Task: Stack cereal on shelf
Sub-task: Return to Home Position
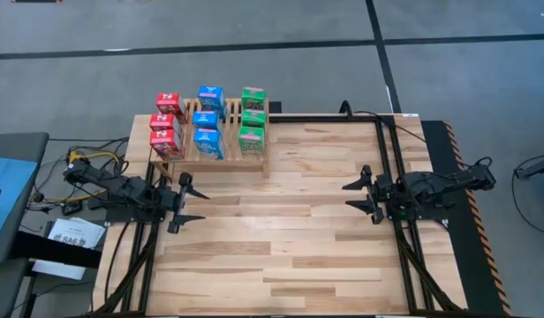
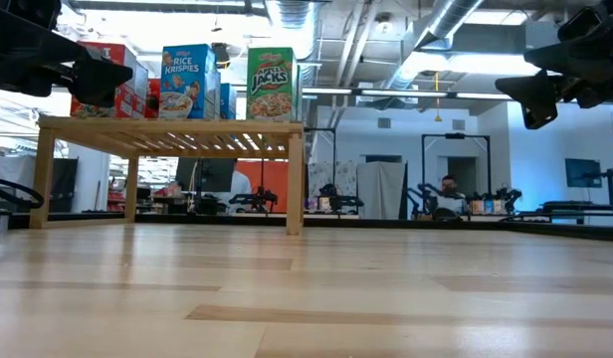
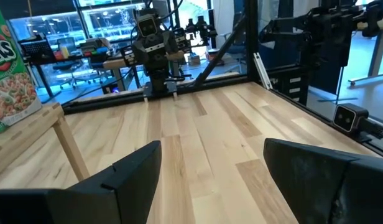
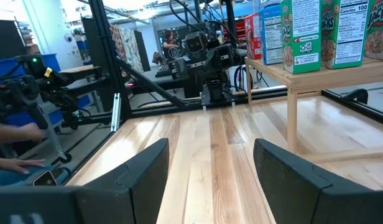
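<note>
Several small cereal boxes stand upright on the wooden slatted shelf (image 1: 188, 159) at the table's far left: red ones (image 1: 169, 125) in the left column, blue ones (image 1: 207, 121) in the middle, green ones (image 1: 252, 119) on the right. The low view shows a blue box (image 2: 187, 82) and a green box (image 2: 271, 85) on the shelf top (image 2: 167, 124). My left gripper (image 1: 194, 201) is open and empty at the left, just near of the shelf. My right gripper (image 1: 358, 196) is open and empty at the right.
The plank tabletop (image 1: 281, 238) lies between the two grippers. Dark frame rails (image 1: 391, 177) run along the table's right side and others along the left side (image 1: 135, 256). Beyond the table, people (image 2: 448, 189) sit in the room behind.
</note>
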Robot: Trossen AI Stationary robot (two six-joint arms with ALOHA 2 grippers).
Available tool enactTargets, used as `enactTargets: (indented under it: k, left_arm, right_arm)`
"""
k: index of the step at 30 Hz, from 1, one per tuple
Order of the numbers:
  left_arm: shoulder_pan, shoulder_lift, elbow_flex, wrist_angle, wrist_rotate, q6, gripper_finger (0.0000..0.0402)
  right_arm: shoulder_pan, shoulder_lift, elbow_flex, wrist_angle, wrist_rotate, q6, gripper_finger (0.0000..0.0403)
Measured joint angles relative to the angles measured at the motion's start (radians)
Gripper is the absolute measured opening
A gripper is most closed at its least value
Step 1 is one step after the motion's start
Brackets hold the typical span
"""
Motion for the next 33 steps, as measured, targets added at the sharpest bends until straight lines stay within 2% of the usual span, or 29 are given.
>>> enactTargets:
  k: [33]
  left_arm:
    - [0.0,0.0,0.001,0.0,0.0,0.006,0.0275]
  right_arm:
    - [0.0,0.0,0.0,0.0,0.001,0.001,0.026]
